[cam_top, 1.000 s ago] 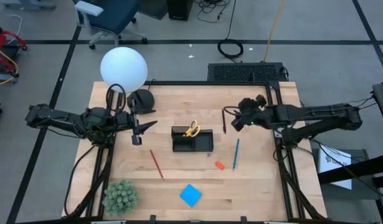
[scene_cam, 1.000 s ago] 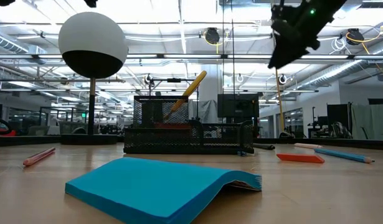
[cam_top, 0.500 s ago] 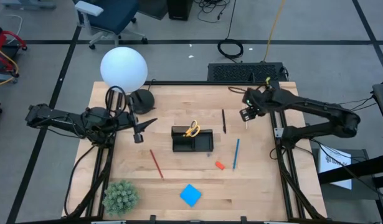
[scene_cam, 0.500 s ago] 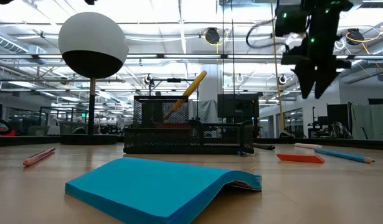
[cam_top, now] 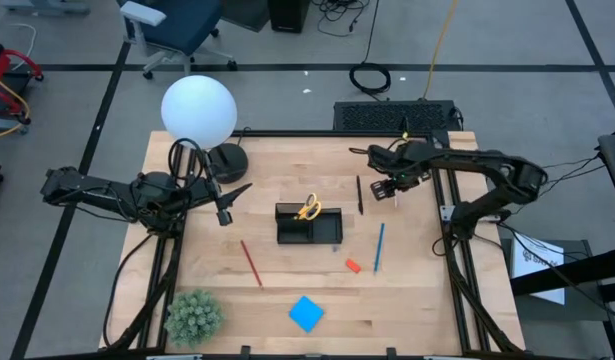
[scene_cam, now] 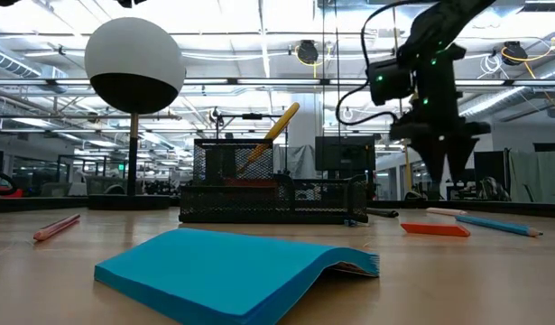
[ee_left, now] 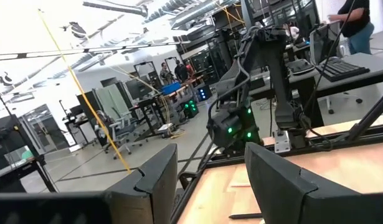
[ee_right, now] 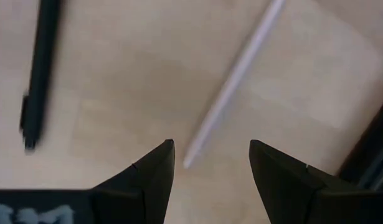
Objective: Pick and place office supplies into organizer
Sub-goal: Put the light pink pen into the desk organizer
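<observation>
My right gripper (cam_top: 383, 190) (ee_right: 210, 155) hangs open, fingers pointing down, just above the wood to the right of the organizer (cam_top: 309, 225). Below it lie a pale pen (ee_right: 231, 81), whose end shows between the fingertips, and a black pen (ee_right: 38, 74) (cam_top: 360, 195); it touches neither. Yellow-handled scissors (cam_top: 307, 207) stand in the organizer. A blue pen (cam_top: 379, 247), an orange-red eraser (cam_top: 353, 265), a red pencil (cam_top: 250, 262) and a blue note pad (cam_top: 306, 313) lie flat on the table. My left gripper (cam_top: 227, 207) (ee_left: 210, 180) waits open and empty, left of the organizer.
A white globe lamp (cam_top: 198, 108) on a round black base (cam_top: 227, 158) stands at the far left. A green spiky plant (cam_top: 194, 315) sits at the near left corner. The blue note pad lies between the organizer and the near edge.
My right gripper has tipped from a slant to pointing down and has sunk toward the table, over the pale and black pens; its arm has swung toward the far edge. It has stayed open. My left gripper has rolled a little in place.
</observation>
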### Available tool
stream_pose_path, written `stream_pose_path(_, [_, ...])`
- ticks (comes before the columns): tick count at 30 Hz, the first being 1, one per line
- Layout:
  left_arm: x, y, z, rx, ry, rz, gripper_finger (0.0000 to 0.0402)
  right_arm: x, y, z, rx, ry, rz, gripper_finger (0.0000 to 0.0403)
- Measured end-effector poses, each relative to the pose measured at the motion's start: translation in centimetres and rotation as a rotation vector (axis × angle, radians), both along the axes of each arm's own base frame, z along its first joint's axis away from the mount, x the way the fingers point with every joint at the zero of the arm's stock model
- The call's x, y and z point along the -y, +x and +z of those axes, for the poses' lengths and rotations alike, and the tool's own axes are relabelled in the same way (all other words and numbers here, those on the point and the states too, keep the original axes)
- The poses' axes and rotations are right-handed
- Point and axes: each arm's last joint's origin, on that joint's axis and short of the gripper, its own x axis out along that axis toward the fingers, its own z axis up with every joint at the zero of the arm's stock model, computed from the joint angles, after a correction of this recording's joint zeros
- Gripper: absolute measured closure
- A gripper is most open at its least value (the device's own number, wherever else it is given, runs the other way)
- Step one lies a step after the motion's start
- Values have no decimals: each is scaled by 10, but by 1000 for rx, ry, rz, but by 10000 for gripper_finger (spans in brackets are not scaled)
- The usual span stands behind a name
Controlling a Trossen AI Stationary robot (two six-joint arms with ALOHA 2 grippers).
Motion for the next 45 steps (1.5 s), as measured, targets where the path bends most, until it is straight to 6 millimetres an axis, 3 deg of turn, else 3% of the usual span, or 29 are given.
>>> stream_pose_path(7, [0,0,0,3,-10,-2,215,0,10,-11,-10,-29,19,207])
stream_pose_path(15, [0,0,0,2,-9,-2,215,-5,-4,-29,-61,-23,2,207])
stream_pose_path(27, [0,0,0,5,-15,-3,215,-14,-15,-64,52,33,-7,211])
stream_pose_path(45, [0,0,1,12,-16,-3,215,-16,-18,-70,58,61,60,347])
